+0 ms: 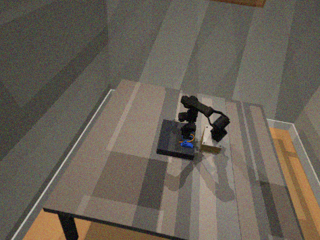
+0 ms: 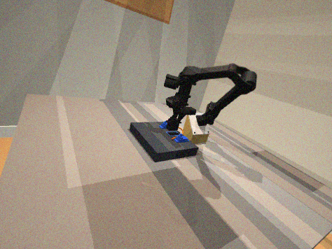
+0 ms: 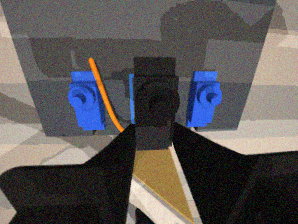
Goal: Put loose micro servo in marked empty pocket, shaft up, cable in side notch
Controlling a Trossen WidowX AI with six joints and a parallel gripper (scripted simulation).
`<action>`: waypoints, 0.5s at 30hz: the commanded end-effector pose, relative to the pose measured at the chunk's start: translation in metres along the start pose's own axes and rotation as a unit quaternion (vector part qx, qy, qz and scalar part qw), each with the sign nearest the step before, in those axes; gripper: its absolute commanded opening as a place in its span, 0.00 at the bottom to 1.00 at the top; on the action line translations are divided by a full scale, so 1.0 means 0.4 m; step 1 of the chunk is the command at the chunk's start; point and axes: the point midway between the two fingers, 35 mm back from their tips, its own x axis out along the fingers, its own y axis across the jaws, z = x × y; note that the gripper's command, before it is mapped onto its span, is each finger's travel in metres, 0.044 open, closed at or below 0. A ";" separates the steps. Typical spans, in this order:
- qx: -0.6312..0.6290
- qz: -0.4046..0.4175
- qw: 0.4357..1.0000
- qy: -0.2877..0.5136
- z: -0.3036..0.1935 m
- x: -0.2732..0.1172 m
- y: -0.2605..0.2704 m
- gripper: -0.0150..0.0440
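The loose micro servo (image 3: 155,102) is black, with its round output-shaft end toward the wrist camera. My gripper (image 3: 153,127) (image 1: 188,133) (image 2: 173,126) is shut on it, low over the deck (image 3: 90,20) (image 1: 169,141) (image 2: 150,140). The blue-outlined pocket (image 2: 173,133) shows uncovered in the exterior view; in the wrist view the servo hides all but its left outline (image 3: 132,97). The orange cable (image 3: 106,99) (image 1: 192,138) hangs loose left of the servo in the wrist view. The gap between servo and deck cannot be judged.
Two blue servos sit in the deck, one on each side of the pocket: one (image 3: 87,107) (image 1: 186,145) (image 2: 181,138) and another (image 3: 202,102) (image 2: 163,124). A white-topped, tan-sided block (image 1: 210,148) (image 2: 201,139) (image 3: 160,170) stands beside the deck, near the arm's base.
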 end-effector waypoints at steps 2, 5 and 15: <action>-0.001 -0.002 1.000 -0.002 -0.045 -0.003 0.001 0.25; -0.001 -0.002 1.000 -0.002 -0.045 -0.001 0.001 0.25; -0.001 -0.002 1.000 -0.003 -0.043 0.034 0.000 0.25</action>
